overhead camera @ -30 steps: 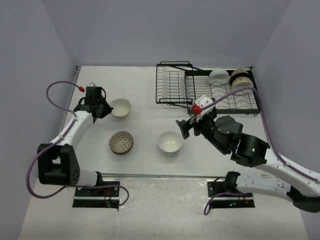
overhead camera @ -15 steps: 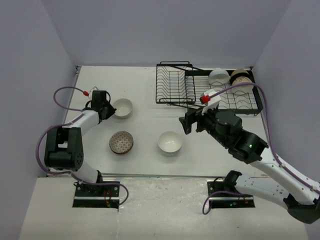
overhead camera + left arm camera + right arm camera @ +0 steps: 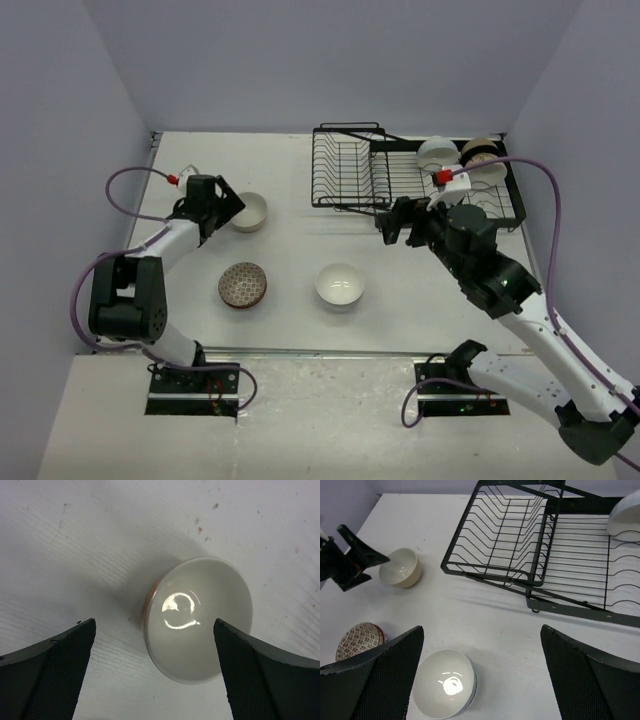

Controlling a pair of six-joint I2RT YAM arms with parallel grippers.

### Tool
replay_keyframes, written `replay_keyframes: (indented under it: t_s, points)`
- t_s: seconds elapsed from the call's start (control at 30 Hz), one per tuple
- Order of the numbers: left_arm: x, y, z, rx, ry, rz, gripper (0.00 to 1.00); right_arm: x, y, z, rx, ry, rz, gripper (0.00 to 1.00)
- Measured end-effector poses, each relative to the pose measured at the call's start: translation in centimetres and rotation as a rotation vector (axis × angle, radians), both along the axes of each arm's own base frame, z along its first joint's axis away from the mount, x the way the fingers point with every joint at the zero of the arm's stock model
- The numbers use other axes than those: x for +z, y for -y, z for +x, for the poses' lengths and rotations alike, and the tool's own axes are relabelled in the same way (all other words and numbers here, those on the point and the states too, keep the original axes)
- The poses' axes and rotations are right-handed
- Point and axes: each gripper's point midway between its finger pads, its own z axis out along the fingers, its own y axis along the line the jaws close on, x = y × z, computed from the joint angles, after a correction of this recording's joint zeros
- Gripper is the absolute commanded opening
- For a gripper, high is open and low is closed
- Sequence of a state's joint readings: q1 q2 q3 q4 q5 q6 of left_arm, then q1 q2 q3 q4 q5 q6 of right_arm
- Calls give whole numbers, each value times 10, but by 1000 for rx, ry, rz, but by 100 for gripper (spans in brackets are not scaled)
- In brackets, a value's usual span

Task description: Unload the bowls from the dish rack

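Observation:
A beige bowl (image 3: 250,212) stands on the table at the left, just in front of my left gripper (image 3: 228,206). That gripper is open, and the bowl (image 3: 197,617) lies beyond its two fingertips, apart from both. A reddish-brown patterned bowl (image 3: 243,285) and a white bowl (image 3: 340,286) stand nearer the front. My right gripper (image 3: 397,225) hangs open and empty above the table beside the black dish rack (image 3: 350,170). A white bowl (image 3: 438,153) and beige bowls (image 3: 482,155) rest in the rack's wide section. The right wrist view shows the front white bowl (image 3: 445,689) below its fingers.
The rack's slotted basket (image 3: 505,530) holds nothing that I can see. Purple walls close the table on three sides. My left arm's cable (image 3: 125,185) loops over the table's left edge. The arm bases sit at the near edge.
My left gripper has opened beside the beige bowl, which stands on the table. My right arm has moved back and right, away from the white bowl toward the rack.

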State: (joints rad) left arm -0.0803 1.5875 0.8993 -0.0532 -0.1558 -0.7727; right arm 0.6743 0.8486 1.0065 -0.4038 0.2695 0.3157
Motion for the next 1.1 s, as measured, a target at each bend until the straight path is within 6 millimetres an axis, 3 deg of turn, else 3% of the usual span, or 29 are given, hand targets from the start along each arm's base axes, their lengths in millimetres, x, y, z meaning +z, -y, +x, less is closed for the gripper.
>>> replay_keyframes:
  t_s: [0.1,0.17,0.23,0.33,0.4,0.47,0.57,0.6,0.67,0.73,0.87,0.93,1.0,1.1]
  points:
    - [24,5,-7,-11,29,14,100,-3,11,11,-71,-27,48,99]
    - [52,7,-12,-17,55,17,100,-3,21,19,-139,-41,98,99]
    - [99,8,-15,-25,126,19,100,-1,34,28,-218,-46,147,99]
    - [196,13,-33,-56,329,19,100,0,68,48,-368,-54,237,99]
    - [267,14,-62,-85,500,24,100,0,104,68,-500,-57,319,99]
    - [325,7,-99,-99,640,51,100,-5,145,89,-623,-62,414,99]
    - [375,-5,-149,-111,765,120,100,-30,201,114,-764,-65,538,99]
    - [381,-8,-161,-121,783,150,100,-44,216,119,-803,-74,576,99]
    - [374,-8,-172,-154,773,192,100,-67,239,129,-853,-90,642,99]
    - [347,-3,-173,-197,722,208,100,-86,252,143,-850,-103,719,99]
    - [253,10,-166,-281,520,210,100,-112,272,179,-812,-131,858,99]
    - [216,15,-163,-310,429,216,100,-124,281,196,-788,-151,924,91]
    - [190,19,-161,-330,364,226,100,-134,288,211,-762,-158,971,83]
    - [170,20,-160,-340,314,249,100,-141,295,228,-740,-152,1016,81]
